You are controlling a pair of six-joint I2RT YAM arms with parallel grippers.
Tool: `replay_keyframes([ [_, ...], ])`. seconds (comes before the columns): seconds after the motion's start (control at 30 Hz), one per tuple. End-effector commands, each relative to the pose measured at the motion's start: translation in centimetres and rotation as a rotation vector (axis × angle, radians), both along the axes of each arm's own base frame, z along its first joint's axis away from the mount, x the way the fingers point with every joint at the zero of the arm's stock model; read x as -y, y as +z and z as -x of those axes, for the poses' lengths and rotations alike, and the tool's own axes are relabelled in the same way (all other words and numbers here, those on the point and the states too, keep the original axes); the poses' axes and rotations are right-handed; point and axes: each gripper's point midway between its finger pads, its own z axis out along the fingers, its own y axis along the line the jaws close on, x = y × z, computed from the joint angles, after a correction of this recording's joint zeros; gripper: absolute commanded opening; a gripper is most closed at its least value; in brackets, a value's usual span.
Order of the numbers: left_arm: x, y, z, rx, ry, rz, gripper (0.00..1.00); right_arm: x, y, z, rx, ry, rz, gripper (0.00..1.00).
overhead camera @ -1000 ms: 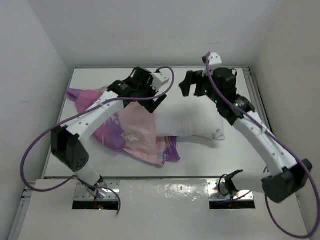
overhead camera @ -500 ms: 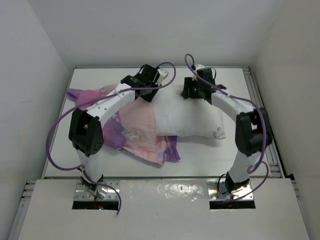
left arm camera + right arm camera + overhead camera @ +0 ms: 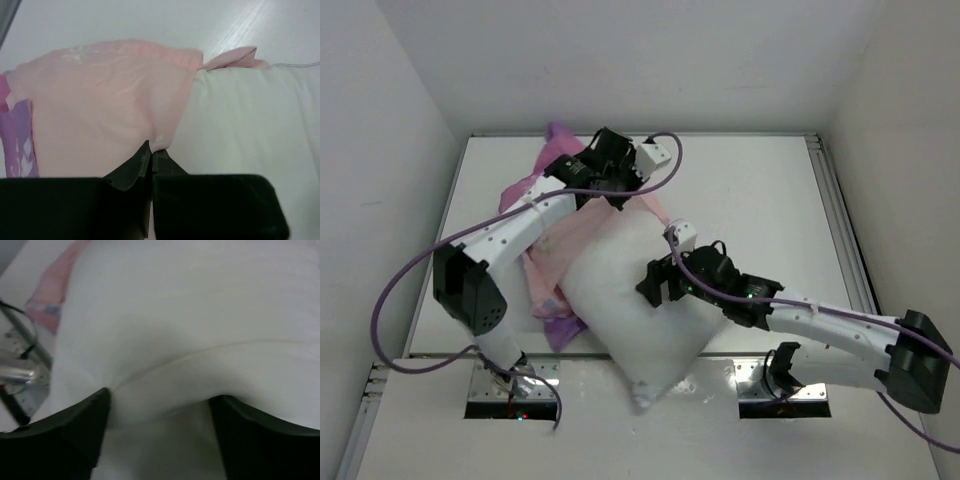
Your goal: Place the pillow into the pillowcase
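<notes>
Top view, bottom centre: the pillow (image 3: 610, 310) lies on a diagonal. Its lower corner hangs past the near table edge, between the two arm bases, and its upper end points to mid-frame.

The right gripper (image 3: 655, 285) sits on the pillow's right flank, centre of frame, with the arm coming in low from the bottom right. Right wrist view: the right gripper (image 3: 159, 405) has its jaws partly apart, one in each bottom corner. They press into a bunched fold of the white pillow (image 3: 200, 315), and the seam line runs across between them. So it's not clamped on the pillow. A pink strip of pillowcase (image 3: 55, 295) shows at upper left.

Left of the pillow in the top view is the pillowcase (image 3: 542, 270), crumpled and pale pink with purple showing at the lower edge. One end is bunched up near the back edge of the table (image 3: 760, 190), upper left of centre.

The left gripper (image 3: 618, 195) is above centre, at the pillow's top end. Left wrist view: the left gripper (image 3: 151, 157) has its jaws fully together, pinching the pale pink pillowcase (image 3: 100, 110) edge at bottom centre. The pillow (image 3: 250, 120) touches the case on the right. A purple printed patch sits at the left edge.
</notes>
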Motion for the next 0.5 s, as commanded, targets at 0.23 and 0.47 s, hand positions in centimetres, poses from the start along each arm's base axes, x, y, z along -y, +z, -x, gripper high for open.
replay_keyframes([
  [0.23,0.3,2.4,5.6,0.054,-0.146,0.049,0.0,2.6,6.9,-3.9,-0.015,-0.058,0.001,0.99],
  [0.47,1.0,3.8,5.6,0.06,-0.112,0.116,0.0,-4.0,-0.6,-0.6,-0.112,0.116,-0.024,0.99],
])
